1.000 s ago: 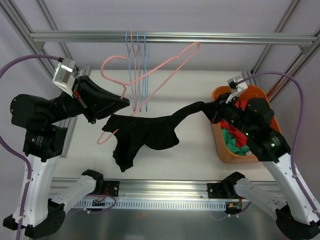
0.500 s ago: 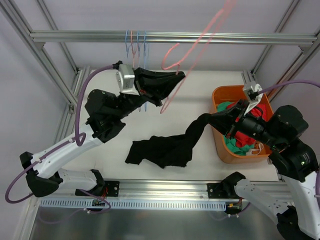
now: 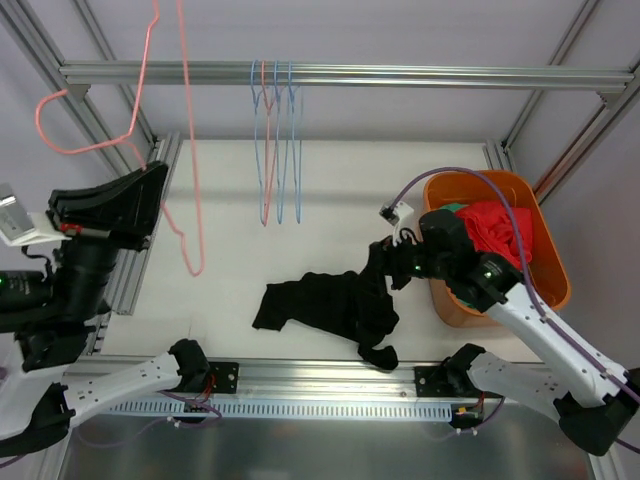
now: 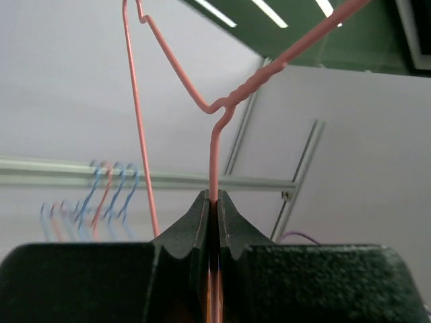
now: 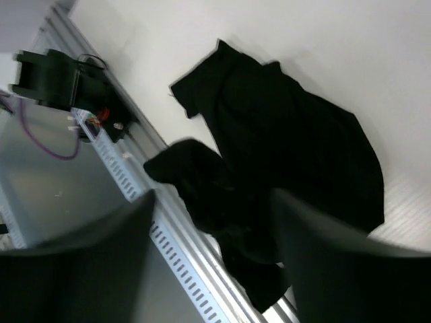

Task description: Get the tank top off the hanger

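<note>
Top external: your left claw (image 3: pixel 158 185) is clamping the hanger (image 3: pixel 187 150), right claw (image 3: pixel 385 262) gaping wide; the tank top (image 3: pixel 320 300) is lying crumpled on the desk, reaching toward its near edge.

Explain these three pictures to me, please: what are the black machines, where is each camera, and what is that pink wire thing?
The machines are two robot arms bolted to the near edge of a table. The wide picture looks down from above and behind them; the other two come from small cameras on each wrist, so each shows its own fingers. The left gripper is shut on a pink wire hanger, held high and bare. The black tank top lies crumpled on the table, off the hanger. The right gripper hangs just over it with its fingers apart, blurred in its own view. Beside it stands an orange bin of red and green clothes. More blue and pink hangers hang from the rail at the back.
</note>
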Controlling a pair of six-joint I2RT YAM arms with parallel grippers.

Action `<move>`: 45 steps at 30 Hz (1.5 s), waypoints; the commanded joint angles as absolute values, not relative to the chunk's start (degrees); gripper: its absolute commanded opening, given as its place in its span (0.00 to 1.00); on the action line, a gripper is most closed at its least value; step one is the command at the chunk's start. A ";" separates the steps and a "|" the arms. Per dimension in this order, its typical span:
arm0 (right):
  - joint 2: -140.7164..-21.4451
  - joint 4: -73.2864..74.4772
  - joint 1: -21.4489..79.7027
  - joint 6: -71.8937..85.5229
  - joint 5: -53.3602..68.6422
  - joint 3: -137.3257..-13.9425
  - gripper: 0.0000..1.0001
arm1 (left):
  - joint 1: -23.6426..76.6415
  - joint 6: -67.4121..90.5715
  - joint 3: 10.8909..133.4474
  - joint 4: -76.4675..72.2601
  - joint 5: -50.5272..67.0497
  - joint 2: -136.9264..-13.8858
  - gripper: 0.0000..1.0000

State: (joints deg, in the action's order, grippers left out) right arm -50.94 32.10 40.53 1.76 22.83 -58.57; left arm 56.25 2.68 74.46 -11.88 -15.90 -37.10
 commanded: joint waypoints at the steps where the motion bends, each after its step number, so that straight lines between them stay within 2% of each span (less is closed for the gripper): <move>1: -52.03 26.37 42.10 2.10 16.01 -56.70 0.99 | 56.43 13.16 70.50 13.37 -29.77 -31.23 0.00; 4: -50.98 26.63 41.92 1.32 10.38 -56.86 1.00 | 56.43 20.73 68.03 25.44 -34.54 -27.26 0.00; 8: -51.59 28.21 40.35 0.53 8.35 -58.45 1.00 | 56.43 28.72 66.36 35.82 -31.74 -26.98 0.00; 10: -52.03 28.21 39.99 0.44 8.52 -58.80 1.00 | 56.43 31.11 64.87 37.44 -30.15 -28.38 0.00; 13: -53.00 28.13 39.64 0.44 9.40 -59.32 1.00 | 56.43 30.68 65.56 38.58 -34.61 -32.86 0.00; 17: -53.88 27.95 39.73 0.44 10.37 -60.47 1.00 | 54.68 25.17 73.19 38.32 -41.48 -42.52 0.00; 18: -53.88 27.95 39.64 0.44 10.46 -60.56 1.00 | 52.32 23.66 78.17 37.28 -40.09 -47.59 0.00; 20: -53.70 27.95 39.73 0.53 10.46 -60.91 0.99 | 37.76 22.50 82.69 36.13 -23.45 -52.01 0.00; 23: -52.74 27.95 39.64 0.70 10.63 -61.17 1.00 | 26.66 21.63 89.10 30.78 -9.18 -58.95 0.00; 28: -50.98 28.56 39.55 0.44 9.67 -60.12 1.00 | 25.58 18.28 96.67 28.30 -5.80 -64.67 0.00; 35: -51.15 28.74 39.20 -1.40 9.84 -59.94 0.99 | 17.23 19.94 104.67 28.39 5.80 -74.17 0.00; 45: -51.33 28.56 38.85 -2.11 10.98 -58.62 1.00 | 14.59 23.64 95.11 24.97 8.78 -74.71 0.00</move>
State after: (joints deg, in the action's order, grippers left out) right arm -51.70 30.22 39.11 -0.95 10.52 -58.39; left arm 15.40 21.50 97.34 29.74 5.61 -76.42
